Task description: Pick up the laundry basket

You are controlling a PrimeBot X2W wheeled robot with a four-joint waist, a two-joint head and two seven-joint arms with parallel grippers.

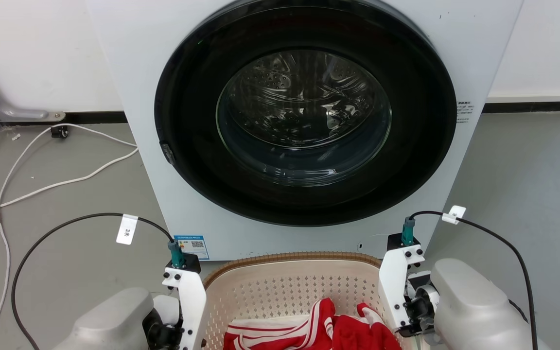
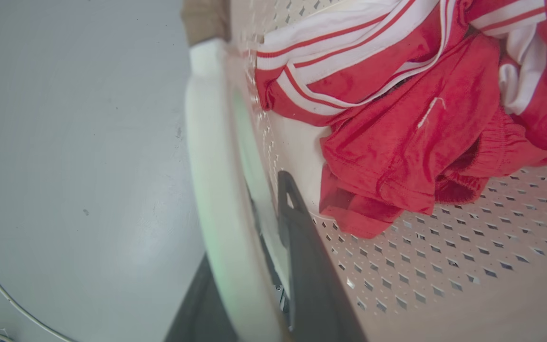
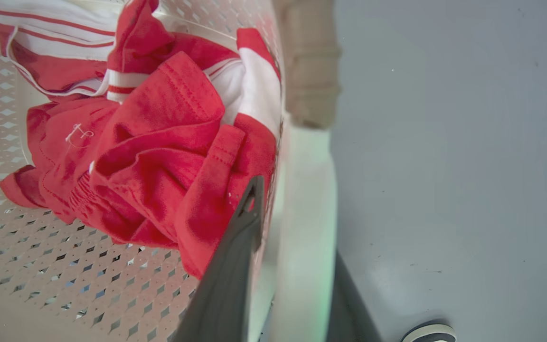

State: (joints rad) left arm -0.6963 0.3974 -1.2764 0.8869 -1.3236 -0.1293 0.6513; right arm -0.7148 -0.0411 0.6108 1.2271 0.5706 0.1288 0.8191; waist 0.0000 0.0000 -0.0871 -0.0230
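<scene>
The laundry basket (image 1: 289,284) is cream, perforated, with a brown woven rim, and stands on the floor in front of the washing machine, between my two arms. Red and white clothes (image 1: 319,328) lie in it. My left gripper (image 2: 245,223) straddles the white left handle (image 2: 209,156), one dark finger (image 2: 302,256) inside against the wall and one outside, shut on it. My right gripper (image 3: 297,223) holds the white right handle (image 3: 306,209) the same way, its inner finger (image 3: 233,270) beside the red cloth.
A white washing machine (image 1: 144,73) with a dark round door (image 1: 304,112) stands just behind the basket. White cables (image 1: 42,187) lie on the grey floor at the left. My arms' black cables loop on both sides.
</scene>
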